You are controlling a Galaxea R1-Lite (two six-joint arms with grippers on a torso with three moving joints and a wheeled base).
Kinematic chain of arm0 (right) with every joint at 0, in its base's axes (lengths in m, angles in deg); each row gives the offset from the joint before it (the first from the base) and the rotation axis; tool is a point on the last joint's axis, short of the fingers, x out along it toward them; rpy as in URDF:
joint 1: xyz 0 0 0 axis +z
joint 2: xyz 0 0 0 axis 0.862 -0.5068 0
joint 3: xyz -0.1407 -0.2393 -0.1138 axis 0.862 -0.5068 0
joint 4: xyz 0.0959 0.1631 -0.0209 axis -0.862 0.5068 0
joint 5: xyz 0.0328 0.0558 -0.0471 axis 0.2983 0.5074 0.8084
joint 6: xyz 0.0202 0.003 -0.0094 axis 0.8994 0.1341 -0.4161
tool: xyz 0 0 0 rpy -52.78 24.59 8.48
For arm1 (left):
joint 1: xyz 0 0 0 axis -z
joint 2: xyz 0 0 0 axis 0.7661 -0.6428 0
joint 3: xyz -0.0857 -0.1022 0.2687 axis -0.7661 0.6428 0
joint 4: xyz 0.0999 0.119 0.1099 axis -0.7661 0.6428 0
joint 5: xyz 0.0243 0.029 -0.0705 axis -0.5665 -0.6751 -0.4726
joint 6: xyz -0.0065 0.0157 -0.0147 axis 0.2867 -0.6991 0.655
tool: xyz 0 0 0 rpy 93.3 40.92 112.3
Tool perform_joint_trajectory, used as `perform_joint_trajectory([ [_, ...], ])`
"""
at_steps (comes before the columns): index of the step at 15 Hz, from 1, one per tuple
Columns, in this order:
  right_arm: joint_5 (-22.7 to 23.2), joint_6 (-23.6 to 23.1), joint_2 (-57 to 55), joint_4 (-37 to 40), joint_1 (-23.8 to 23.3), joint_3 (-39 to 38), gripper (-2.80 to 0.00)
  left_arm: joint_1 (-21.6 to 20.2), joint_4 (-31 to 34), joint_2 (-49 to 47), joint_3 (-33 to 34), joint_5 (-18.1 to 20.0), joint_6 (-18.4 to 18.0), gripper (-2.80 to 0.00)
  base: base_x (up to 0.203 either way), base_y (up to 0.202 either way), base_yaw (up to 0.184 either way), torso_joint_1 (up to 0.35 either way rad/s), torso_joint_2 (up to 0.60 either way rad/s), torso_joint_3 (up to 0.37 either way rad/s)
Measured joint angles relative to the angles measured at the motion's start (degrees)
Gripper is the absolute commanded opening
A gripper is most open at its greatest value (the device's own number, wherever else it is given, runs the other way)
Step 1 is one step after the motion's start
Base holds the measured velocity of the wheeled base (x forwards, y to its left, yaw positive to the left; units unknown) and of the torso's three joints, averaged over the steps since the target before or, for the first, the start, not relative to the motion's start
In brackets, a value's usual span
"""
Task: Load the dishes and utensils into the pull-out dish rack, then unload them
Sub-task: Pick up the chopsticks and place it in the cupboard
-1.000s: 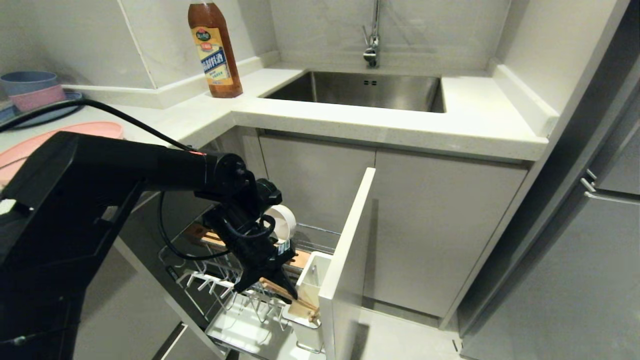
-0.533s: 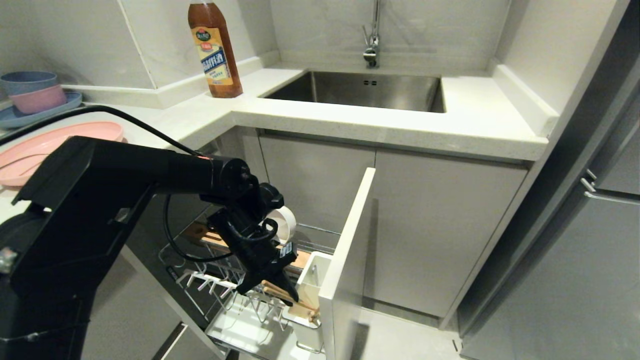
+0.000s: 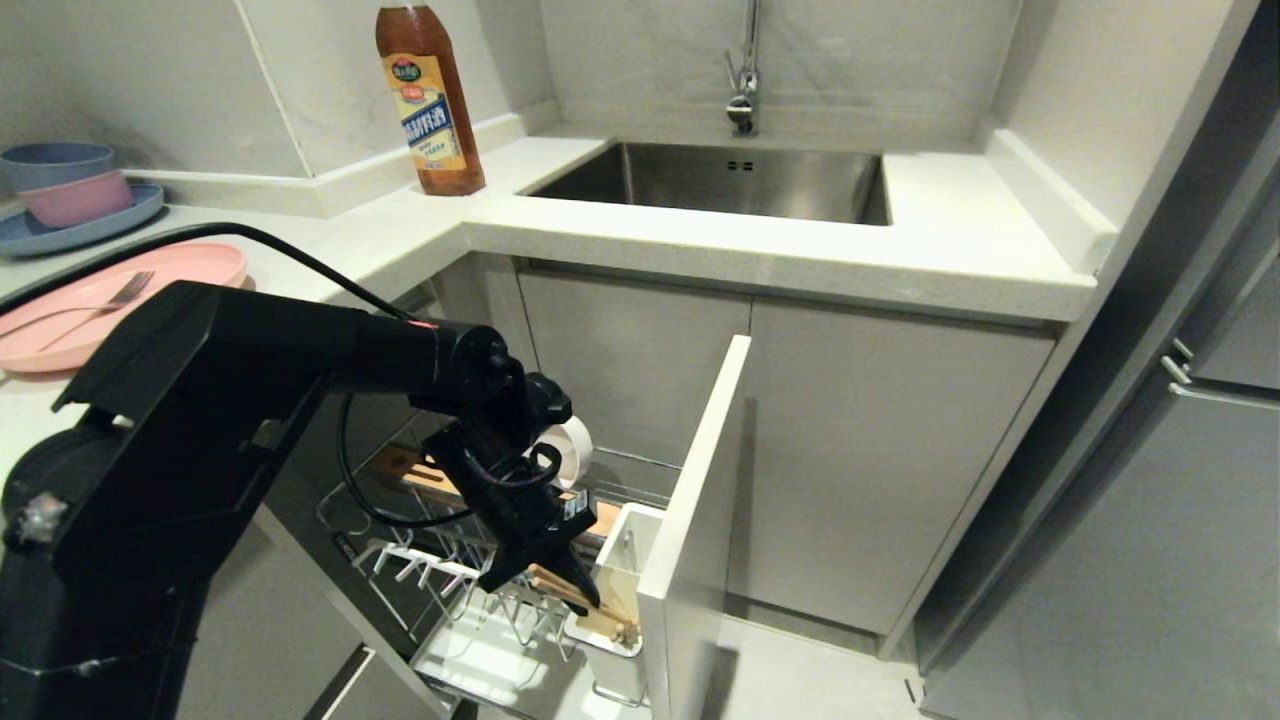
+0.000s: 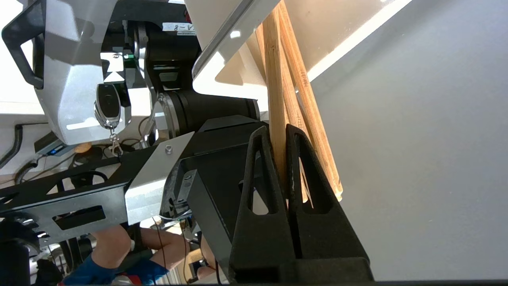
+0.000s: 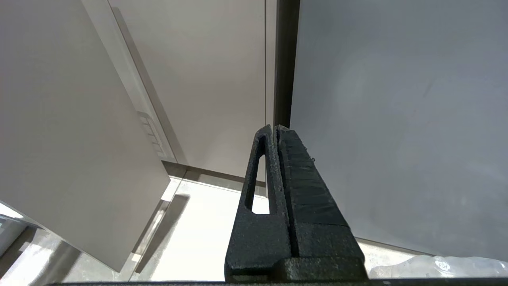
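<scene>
My left gripper (image 3: 583, 592) reaches down into the pull-out dish rack (image 3: 400, 560) and is shut on the wooden chopsticks (image 3: 600, 612). Their far ends sit in the white utensil cup (image 3: 628, 550), just inside the white front panel (image 3: 700, 520). In the left wrist view the black fingers (image 4: 260, 159) of this gripper (image 4: 278, 130) clamp the chopsticks (image 4: 274, 79) under the cup's rim (image 4: 226, 43). The cream bowl (image 3: 578, 440) stands in the rack behind the wrist. On the counter at left the pink plate (image 3: 190, 272) carries the fork (image 3: 100, 302). My right gripper (image 5: 276, 128) hangs shut and empty beside a cabinet.
A sauce bottle (image 3: 430, 100) stands at the counter's corner, beside the steel sink (image 3: 720, 180). A blue plate (image 3: 90, 222) with two small bowls sits at far left. A wooden block (image 3: 410, 468) lies across the rack. A person's legs show behind the robot.
My left arm's upper part has dropped lower, uncovering the pink plate and the fork. The gripper with the chopsticks has eased slightly down toward the cup.
</scene>
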Motion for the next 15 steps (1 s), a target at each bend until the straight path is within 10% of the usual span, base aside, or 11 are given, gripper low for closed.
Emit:
perform_joint_trajectory([
  [1,0.0,0.0,0.0,0.0,0.0,0.0,-2.8,0.0,0.0,0.0,0.0,0.0,0.0,-2.8,0.0,0.0,0.0,0.0,0.0,0.0],
  [2,0.0,0.0,0.0,0.0,0.0,0.0,-2.8,0.0,0.1,0.0,0.0,0.0,0.0,-0.65,0.0,0.0,0.0,0.0,0.0,0.0],
  [3,0.0,0.0,0.0,0.0,0.0,0.0,-2.8,0.0,0.1,0.0,0.0,0.0,0.0,0.0,0.0,0.0,0.0,0.0,0.0,0.0],
  [15,0.0,0.0,0.0,0.0,0.0,0.0,-2.8,-0.8,0.6,4.2,-0.1,-0.1,0.4,0.0,0.0,0.0,0.0,0.0,0.0,0.0],
])
